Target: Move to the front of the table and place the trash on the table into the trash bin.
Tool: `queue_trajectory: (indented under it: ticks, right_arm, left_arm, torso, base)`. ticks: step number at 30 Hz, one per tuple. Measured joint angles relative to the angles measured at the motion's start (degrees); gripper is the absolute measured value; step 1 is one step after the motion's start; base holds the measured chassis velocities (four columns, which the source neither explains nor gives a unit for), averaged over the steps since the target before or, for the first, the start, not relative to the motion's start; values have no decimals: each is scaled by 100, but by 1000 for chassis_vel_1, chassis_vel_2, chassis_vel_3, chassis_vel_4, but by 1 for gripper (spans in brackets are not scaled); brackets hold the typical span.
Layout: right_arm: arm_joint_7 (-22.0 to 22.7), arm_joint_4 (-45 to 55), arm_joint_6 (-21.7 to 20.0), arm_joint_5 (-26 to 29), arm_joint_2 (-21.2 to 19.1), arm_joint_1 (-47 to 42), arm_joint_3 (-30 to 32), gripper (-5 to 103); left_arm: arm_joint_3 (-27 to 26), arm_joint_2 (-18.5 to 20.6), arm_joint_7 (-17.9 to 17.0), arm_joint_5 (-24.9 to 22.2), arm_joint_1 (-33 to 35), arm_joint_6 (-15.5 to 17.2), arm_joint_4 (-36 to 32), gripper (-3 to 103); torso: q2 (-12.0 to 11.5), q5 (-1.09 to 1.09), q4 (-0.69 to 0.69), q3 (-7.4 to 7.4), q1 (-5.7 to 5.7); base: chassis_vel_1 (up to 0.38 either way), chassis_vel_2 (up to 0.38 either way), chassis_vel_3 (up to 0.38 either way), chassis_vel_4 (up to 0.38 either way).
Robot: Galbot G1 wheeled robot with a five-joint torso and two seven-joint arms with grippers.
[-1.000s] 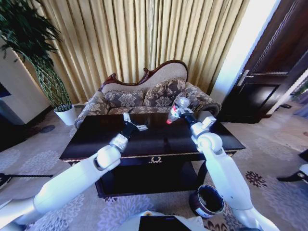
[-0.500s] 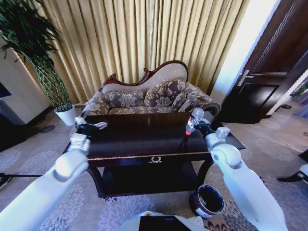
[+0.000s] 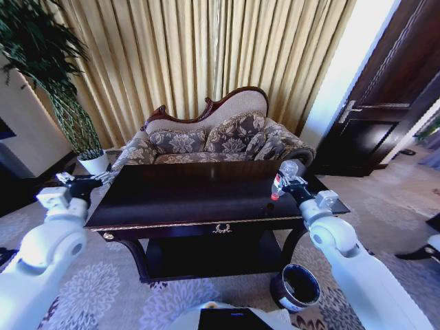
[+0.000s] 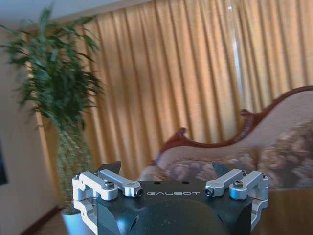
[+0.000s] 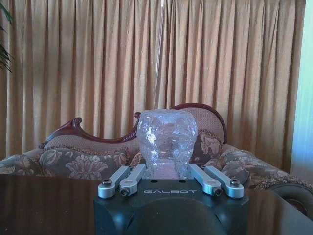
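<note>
**A:** Closest to you is the small round dark brown trash bin [image 3: 297, 287], on the carpet by the right front corner of the big dark glossy wooden surface [image 3: 206, 199]. It's open-topped, but you can't tell from the head view what's inside, it's just dark in there.

**B:** And the right tool?

**A:** The right tool [image 3: 284, 185] is clamped on the clear plastic bottle with the red label [image 3: 282, 179], held upside down above the right end of the surface. In the right wrist view the crinkly clear body [image 5: 167, 139] sits squeezed between the two fingers [image 5: 121, 180], so the grip looks decent.

**B:** So how would you play it?

**A:** Keep it squeezed, that thin plastic will probably slip if you ease off. Swing the arm out past the gold-trimmed front edge before you lower, or you'll clip the corner. Get the bottle right over the bin's mouth and low before you let go; it's light and could bounce off the rim.

**B:** Left side?

**A:** The left tool [image 3: 89, 183] is out past the left end of the surface, fingers spread apart [image 4: 106, 178] with nothing between them. It's idle, so leave it.

**B:** Anything behind?

**A:** Carved floral sofa [image 3: 213, 141], then gold curtains [image 3: 206, 55]. I can't make out any paper or wrapper on the dark top.
</note>
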Motion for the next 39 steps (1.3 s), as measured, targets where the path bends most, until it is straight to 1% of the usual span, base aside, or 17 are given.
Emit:
queue_trajectory:
  ticks: [2, 5, 7, 11, 18, 29, 33, 34, 37, 39]
  right_arm:
    - [99, 72, -107, 61, -55, -45, 95, 23]
    - [191, 162, -170, 104, -82, -127, 185, 23]
    - [251, 286, -193, 118, -85, -266, 283, 23]
    - [262, 439, -196, 116, -47, -380, 362, 23]
    - [264, 682, -201, 74, 75, -598, 453, 23]
    - [249, 829, -206, -80, 296, -806, 433, 23]
    - [-62, 933, -172, -55, 332, -891, 428, 23]
    - [-62, 933, -172, -55, 332, -891, 428, 23]
    - [-334, 1035, -147, -19, 357, -923, 398, 23]
    - [-399, 1059, -126, -18, 370, -928, 375, 23]
  left_arm:
    - [-102, -102, 307, -66, 243, -84, -145, 100]
    - [-121, -199, 371, -105, 381, -41, -319, 100]
    - [-94, -298, 295, -112, 452, 116, -500, 100]
    - [-78, -340, 196, -114, 485, 214, -614, 100]
    - [-66, -316, 97, -89, 518, 221, -709, 100]
    - [26, -308, 108, -36, 523, 186, -725, 100]
    - [25, -308, 275, -65, 526, 36, -711, 100]
    - [25, -308, 275, -65, 526, 36, -711, 100]
    - [8, -275, 303, -93, 545, 15, -739, 100]
    - [-4, -258, 304, -100, 551, 13, -743, 100]
  torso:
    - [0, 0, 0, 0, 0]
    - [0, 0, 0, 0, 1]
    - [0, 1, -1, 0, 1]
    - [0, 1, -2, 0, 1]
    - [-1, 0, -1, 1, 2]
    - [-2, 0, -1, 1, 3]
    - [-1, 0, -1, 1, 2]
    - [-1, 0, -1, 1, 2]
    - [-1, 0, -1, 0, 1]
    - [0, 0, -1, 0, 0]
  base:
    - [0, 0, 0, 0]
    - [0, 0, 0, 0]
    - [0, 0, 0, 0]
    - [0, 0, 0, 0]
    - [0, 0, 0, 0]
    - [57, -55, -61, 50]
    - [130, -135, -131, 142]
    - [136, -154, -125, 148]
    - [160, -168, -141, 153]
    - [166, -172, -144, 145]
